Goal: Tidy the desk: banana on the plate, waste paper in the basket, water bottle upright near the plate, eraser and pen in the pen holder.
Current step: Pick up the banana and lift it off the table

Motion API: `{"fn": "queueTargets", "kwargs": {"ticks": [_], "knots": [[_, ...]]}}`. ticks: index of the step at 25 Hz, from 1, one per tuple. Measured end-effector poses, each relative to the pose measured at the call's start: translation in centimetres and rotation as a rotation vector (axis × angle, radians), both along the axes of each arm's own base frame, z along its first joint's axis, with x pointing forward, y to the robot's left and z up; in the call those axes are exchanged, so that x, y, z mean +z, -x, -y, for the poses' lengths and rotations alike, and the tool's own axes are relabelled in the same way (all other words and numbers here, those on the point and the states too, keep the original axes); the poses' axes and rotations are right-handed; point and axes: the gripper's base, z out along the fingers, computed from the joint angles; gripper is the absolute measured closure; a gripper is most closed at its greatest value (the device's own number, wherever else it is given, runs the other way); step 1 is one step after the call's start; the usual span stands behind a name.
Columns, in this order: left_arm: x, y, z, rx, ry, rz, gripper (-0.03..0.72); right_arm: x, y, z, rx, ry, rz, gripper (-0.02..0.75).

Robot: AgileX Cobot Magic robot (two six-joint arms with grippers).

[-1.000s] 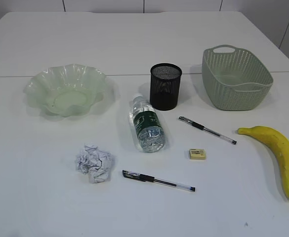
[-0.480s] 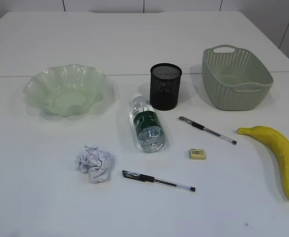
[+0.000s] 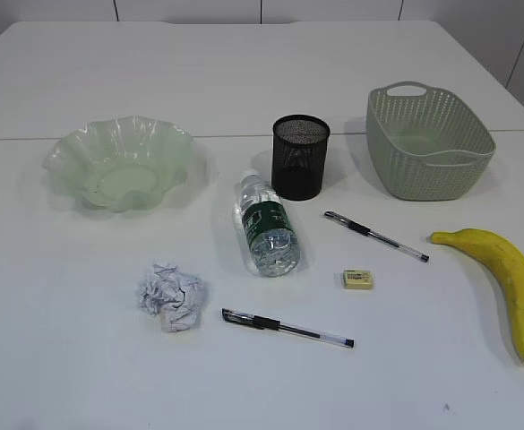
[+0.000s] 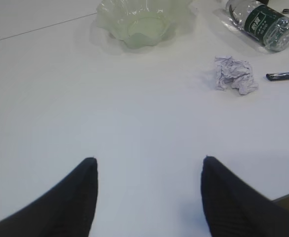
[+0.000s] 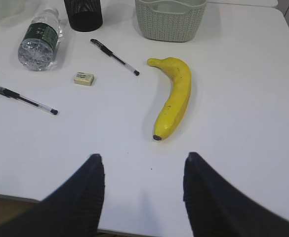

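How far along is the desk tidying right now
Nothing looks done yet. Both grippers, left and right, are open and empty. Still left: the banana lies far from the plate, the waste paper is outside the basket, the water bottle lies flat, and the eraser and two pens are outside the pen holder.

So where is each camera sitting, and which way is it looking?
Exterior view: in front of the desk, above it, looking down at a slant over everything, from plate to basket. No robot part shows.
Left wrist view: low on the left arm, facing the plate and waste paper; the open left end effector shows at the bottom.
Right wrist view: low on the right arm, facing the banana; the open right end effector shows.
Both wrist views share the water bottle.
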Motion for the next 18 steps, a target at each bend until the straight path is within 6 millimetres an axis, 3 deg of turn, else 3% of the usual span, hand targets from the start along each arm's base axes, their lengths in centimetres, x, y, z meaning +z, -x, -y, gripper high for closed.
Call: {"fn": "queueTargets", "kwargs": {"ticks": [9,18], "knots": [[0.00,0.00,0.00,0.000,0.000,0.000,0.223,0.00,0.00,-0.01,-0.003,-0.007,-0.001,0.351],[-0.01,-0.01,-0.09,0.007,-0.010,0.000,0.223,0.38,-0.24,-0.01,-0.113,-0.160,-0.079,0.335]]}}
